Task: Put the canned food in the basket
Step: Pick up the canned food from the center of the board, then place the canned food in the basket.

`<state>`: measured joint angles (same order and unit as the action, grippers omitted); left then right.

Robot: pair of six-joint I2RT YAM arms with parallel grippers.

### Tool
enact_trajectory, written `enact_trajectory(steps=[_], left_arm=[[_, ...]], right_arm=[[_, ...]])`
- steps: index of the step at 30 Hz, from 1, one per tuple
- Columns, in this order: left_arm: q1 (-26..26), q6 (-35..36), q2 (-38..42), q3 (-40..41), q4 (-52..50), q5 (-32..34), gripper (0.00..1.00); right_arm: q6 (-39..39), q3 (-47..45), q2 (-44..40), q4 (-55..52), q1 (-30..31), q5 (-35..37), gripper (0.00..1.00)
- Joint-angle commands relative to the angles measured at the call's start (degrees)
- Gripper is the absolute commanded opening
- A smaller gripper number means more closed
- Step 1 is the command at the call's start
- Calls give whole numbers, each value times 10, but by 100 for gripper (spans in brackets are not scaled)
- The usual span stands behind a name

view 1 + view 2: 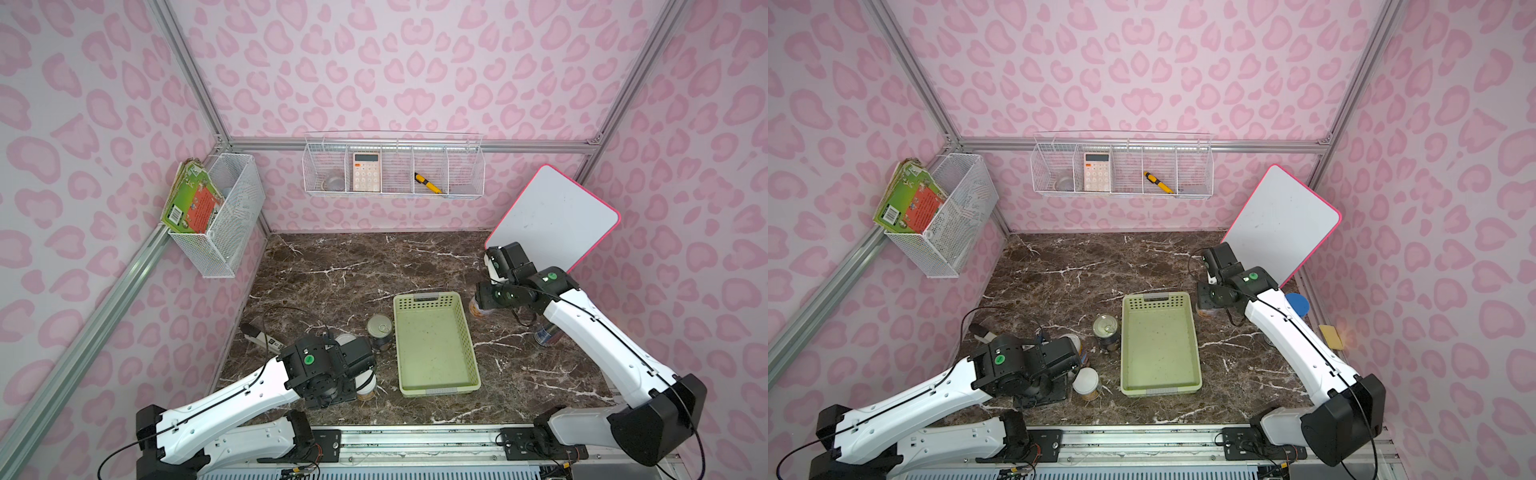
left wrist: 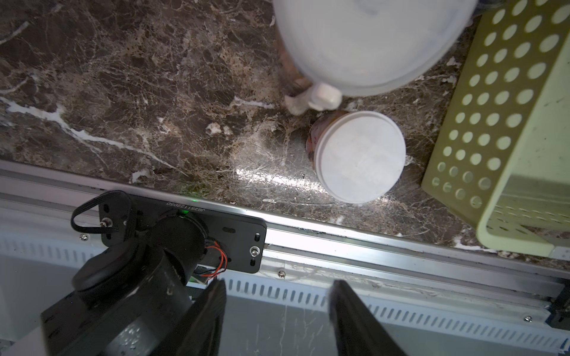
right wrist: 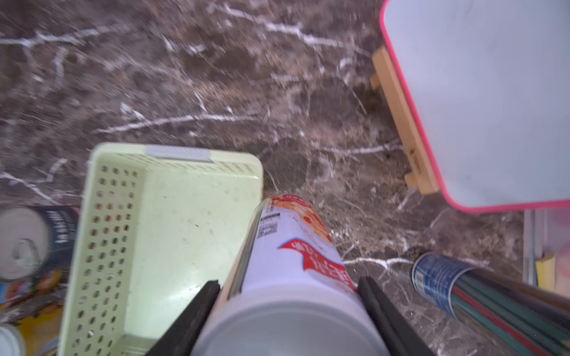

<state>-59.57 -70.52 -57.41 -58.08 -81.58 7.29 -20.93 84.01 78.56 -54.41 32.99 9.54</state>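
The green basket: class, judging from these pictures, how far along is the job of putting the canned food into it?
Done: nothing; the basket is empty. In hand: the right gripper is shut on a red-labelled can beside the basket. To go: the pull-tab can, a white-lidded can and a second lidded can, all outside it, near the open, empty left gripper.

The pale green basket (image 1: 434, 349) lies flat and empty mid-counter, nearer the front edge, with perforated walls and a handle slot at each end. A dark-labelled can (image 1: 379, 330) with a silver pull-tab top stands upright just beside its left wall. Two white-lidded cans stand further left: the nearer can (image 1: 1087, 380) by the front edge, the half-hidden can (image 1: 344, 338) behind it. A fourth can (image 3: 293, 262), white-lidded with a red and orange label, is pinched in the right gripper (image 3: 289, 280) by the basket's far right corner.
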Motion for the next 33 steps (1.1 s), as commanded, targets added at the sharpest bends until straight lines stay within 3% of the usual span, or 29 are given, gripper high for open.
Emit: enact_trajectory(steps=[1, 8, 21, 33], left_arm=[[0, -6, 0, 5, 3, 8, 60], [0, -4, 0, 13, 17, 1, 60], [0, -7, -21, 30, 39, -1, 62], [0, -12, -46, 54, 64, 16, 71]], right_arm=[[4, 74, 32, -14, 45, 4, 47], [29, 176, 167, -52, 95, -9, 48], [49, 48, 212, 33, 28, -22, 49], [57, 19, 264, 93, 12, -10, 53]])
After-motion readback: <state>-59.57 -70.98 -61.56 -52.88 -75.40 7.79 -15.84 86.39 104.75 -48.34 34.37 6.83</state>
